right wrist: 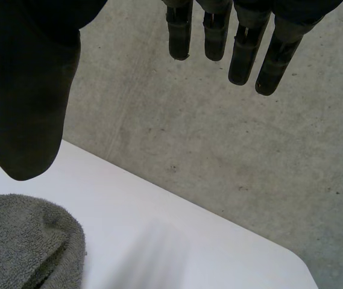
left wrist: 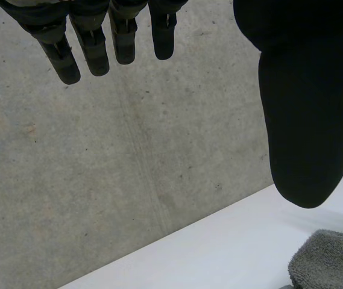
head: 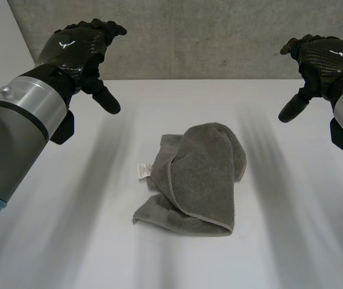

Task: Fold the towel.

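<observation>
You see gray towel (head: 195, 177) crumpled on middle of table (head: 56, 241). Your left hand (head: 78, 51), right hand (head: 325, 57) both up off it, fingers loose, holding nothing

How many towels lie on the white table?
1. The grey towel lies crumpled in the middle of the table, clear of the left hand and right hand. A second under its folds cannot be ruled out.

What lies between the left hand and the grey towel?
Bare white table, seen in the head view; the open left hand hovers apart from the crumpled grey terry towel.
</observation>
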